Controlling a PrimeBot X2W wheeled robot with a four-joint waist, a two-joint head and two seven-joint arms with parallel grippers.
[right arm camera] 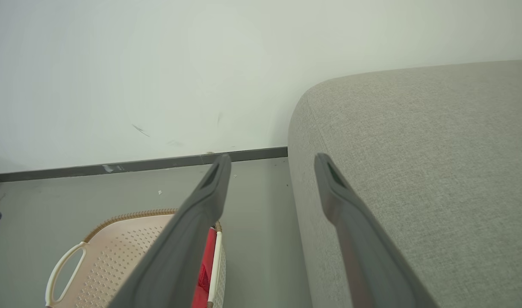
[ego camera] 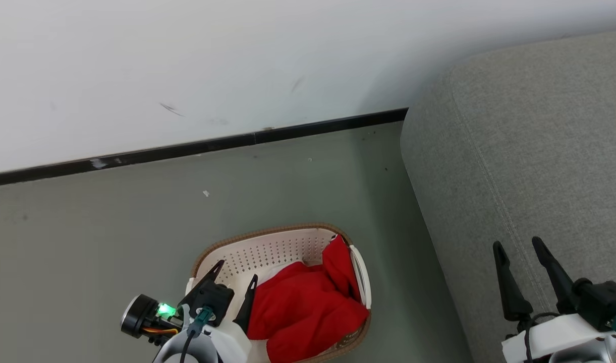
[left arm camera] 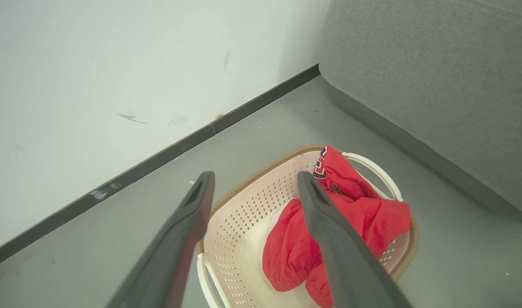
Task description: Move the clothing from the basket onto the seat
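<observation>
Left of the basket (ego camera: 272, 252): bare grey-green floor (ego camera: 86, 242). One dark skirting strip (ego camera: 186, 148) runs beyond it, with white wall (ego camera: 186, 60) above.

Left gripper (ego camera: 237, 269): hangs over the basket's left half. Its two dark fingers are spread apart with nothing between them, clear of the cloth. In the left wrist view the right-hand finger crosses in front of the red heap; contact cannot be told.

Basket: one, cream and perforated, with a brown woven-look rim, standing on the floor. Two white side handles (left arm camera: 374, 170) show in the left wrist view.

Clothing (ego camera: 302, 302): one bright red heap inside the basket, bunched against its right side. One fold is draped up to the rim by the right handle. That fold carries striped trim and dark lettering. How many garments make up the heap cannot be told.

Right of the basket: a strip of floor, then one large grey seat (ego camera: 529, 151), its rounded corner near the wall. No cloth lies on the part in view.

Right gripper (ego camera: 517, 243): well right of the basket, above the seat. Its two fingers are parted and empty.
</observation>
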